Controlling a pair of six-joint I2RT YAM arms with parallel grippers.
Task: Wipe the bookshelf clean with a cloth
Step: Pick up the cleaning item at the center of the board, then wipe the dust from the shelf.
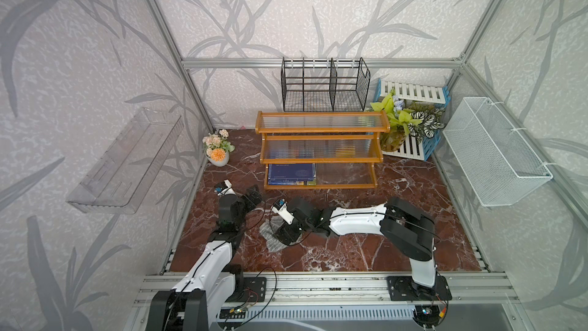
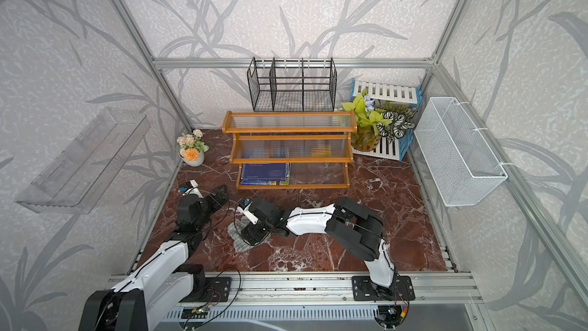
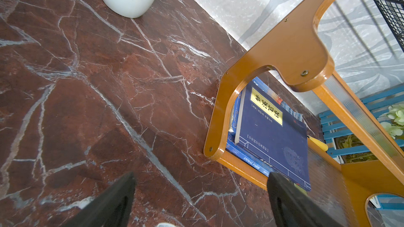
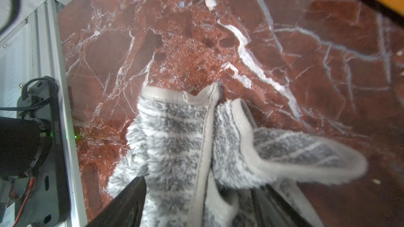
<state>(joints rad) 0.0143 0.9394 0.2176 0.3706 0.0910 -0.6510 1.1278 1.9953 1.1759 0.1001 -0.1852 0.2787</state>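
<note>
Right wrist view is giving the best look. The right gripper is straddling the cloth, jaws partway apart, with fuzzy striped fabric bunched between them on the desk. Honestly can't tell if they're pinching it or just sitting around it. One corner is sticking out to the side, looking blurry.

In both top views the cloth is lying toward the front of the desk, well apart from the bookshelf. The left gripper is hanging near the shelf's left end with its jaws wide open and holding nothing. The books are stacked on the bottom tier right ahead of it.

What I'm worrying about:
- If the jaws are only catching a fold, the cloth is probably slipping out on the lift or mid-wipe.
- That loose corner is asking to snag on a wooden rail or drag across the books.
- The shelf looks light to me, so pushing hard on those ribbed clear panels could be shoving the whole thing back.
- The two arms are sitting close together, so I'm guessing a careless swing toward the shelf clips the left one.
</note>
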